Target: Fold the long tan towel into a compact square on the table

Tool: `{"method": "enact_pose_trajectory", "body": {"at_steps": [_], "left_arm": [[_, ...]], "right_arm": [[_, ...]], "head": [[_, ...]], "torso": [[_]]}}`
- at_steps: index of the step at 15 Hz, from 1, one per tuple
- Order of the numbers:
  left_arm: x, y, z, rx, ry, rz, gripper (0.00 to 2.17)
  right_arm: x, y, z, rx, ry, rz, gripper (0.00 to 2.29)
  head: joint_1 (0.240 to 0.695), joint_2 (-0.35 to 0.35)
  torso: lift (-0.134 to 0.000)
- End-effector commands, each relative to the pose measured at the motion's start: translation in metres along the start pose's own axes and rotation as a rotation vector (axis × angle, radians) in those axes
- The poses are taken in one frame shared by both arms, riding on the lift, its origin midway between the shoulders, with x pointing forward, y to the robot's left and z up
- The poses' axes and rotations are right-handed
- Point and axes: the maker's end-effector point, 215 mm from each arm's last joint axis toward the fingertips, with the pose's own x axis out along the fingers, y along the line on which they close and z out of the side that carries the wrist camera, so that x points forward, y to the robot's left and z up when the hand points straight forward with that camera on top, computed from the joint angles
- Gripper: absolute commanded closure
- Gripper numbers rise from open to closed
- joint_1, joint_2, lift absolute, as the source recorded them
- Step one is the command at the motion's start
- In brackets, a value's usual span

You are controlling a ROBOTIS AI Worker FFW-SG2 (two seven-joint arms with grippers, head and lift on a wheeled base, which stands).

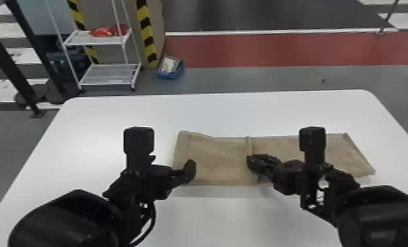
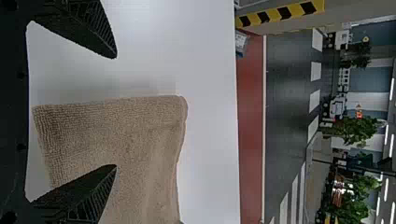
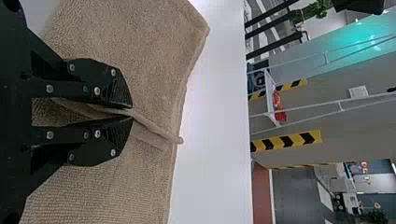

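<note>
The tan towel lies lengthwise across the table, its left part folded over so that a raised edge runs across its middle. At the towel's left end is my left gripper; in the left wrist view the left gripper stands open, one finger over the towel and the other over bare table. My right gripper is at the raised middle edge. In the right wrist view the right gripper is shut on that edge of the towel, with towel spread on both sides of it.
The white table reaches well beyond the towel at the back and left. Past its far edge, on the floor, stand a white wire rack and a blue bin.
</note>
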Motion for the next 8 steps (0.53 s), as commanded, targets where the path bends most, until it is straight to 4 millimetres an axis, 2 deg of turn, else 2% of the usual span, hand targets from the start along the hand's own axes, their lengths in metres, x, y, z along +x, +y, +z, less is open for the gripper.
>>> {"method": "enact_pose_trajectory", "body": {"at_steps": [1,8], "left_arm": [[-0.0007,-0.0002,-0.0017,-0.001,0.002,0.000,0.04],[-0.0019,-0.0008,-0.0050,-0.002,0.006,-0.001,0.04]], "right_arm": [[-0.0011,0.0042,-0.0013,-0.015,0.001,-0.002,0.36],[-0.0002,-0.0021,-0.0056,-0.017,0.011,-0.020,0.37]], "head": [[0.695,0.066],[0.695,0.064]], "torso": [[-0.125],[-0.125]]}}
